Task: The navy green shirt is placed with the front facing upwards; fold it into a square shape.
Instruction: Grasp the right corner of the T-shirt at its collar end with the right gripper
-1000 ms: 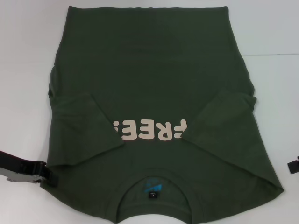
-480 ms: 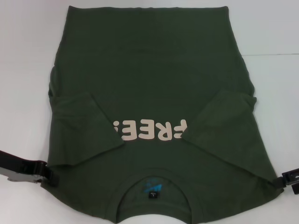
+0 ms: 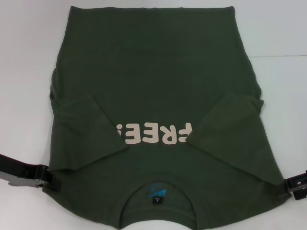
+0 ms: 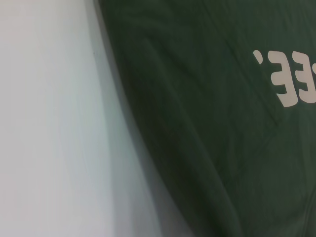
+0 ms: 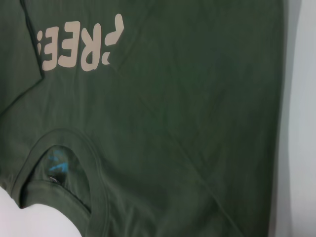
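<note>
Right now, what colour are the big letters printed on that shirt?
Cream, on the dark olive-green navy green shirt; the "FREE!" print shows best in the head view.

White worktop (image 3: pixel 29 57) fills the whole background, plain and matte, no markings. A faint straight seam or edge line (image 3: pixel 280 56) crosses it toward the far right; surface beyond that line looks slightly brighter than surface nearer the camera. Light is even and diffuse from above, soft shadows only. In the left wrist view the worktop (image 4: pixel 44 123) reads pale grey-white with a soft shadow band. No walls, floor or windows visible.
</note>
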Robot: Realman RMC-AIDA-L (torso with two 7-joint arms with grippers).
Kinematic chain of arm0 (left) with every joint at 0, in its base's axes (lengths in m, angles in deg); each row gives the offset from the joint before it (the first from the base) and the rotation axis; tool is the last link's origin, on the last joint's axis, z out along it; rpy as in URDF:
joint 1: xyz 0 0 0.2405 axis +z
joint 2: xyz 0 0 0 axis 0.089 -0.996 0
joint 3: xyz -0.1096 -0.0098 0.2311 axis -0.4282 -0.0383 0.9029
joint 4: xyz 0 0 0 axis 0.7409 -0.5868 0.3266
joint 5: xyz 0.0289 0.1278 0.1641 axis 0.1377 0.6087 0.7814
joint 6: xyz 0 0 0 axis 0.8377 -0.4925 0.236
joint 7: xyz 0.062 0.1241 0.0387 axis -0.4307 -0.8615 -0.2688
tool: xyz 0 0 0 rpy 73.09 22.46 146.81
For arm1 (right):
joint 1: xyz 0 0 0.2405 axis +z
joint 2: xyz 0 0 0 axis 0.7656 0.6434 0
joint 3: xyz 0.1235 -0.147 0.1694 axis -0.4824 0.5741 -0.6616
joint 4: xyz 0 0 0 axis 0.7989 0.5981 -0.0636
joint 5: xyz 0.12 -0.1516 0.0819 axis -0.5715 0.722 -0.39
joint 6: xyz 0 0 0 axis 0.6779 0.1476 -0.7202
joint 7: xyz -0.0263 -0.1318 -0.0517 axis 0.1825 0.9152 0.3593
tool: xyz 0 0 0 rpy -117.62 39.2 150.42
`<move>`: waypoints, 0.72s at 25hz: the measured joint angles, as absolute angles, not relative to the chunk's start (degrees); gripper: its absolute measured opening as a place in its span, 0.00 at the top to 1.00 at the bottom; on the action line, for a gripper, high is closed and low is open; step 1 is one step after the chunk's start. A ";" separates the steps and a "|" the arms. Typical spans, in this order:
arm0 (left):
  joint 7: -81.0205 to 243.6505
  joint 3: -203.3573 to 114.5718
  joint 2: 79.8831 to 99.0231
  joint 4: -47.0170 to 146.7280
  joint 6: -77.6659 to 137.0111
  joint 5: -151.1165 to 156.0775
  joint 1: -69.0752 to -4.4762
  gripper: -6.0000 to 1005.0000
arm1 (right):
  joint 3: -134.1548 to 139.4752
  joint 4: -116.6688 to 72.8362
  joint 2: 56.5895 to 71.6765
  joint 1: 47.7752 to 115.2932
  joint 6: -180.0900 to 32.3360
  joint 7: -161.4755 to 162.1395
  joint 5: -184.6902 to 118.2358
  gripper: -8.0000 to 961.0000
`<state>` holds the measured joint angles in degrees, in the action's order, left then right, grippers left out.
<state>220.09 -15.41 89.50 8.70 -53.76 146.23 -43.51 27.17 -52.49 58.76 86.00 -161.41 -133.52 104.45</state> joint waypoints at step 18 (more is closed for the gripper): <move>219.69 -15.41 89.50 8.83 -53.69 146.23 -43.59 0.92 | 27.12 -51.95 60.01 86.33 -159.81 -133.02 104.33 0.10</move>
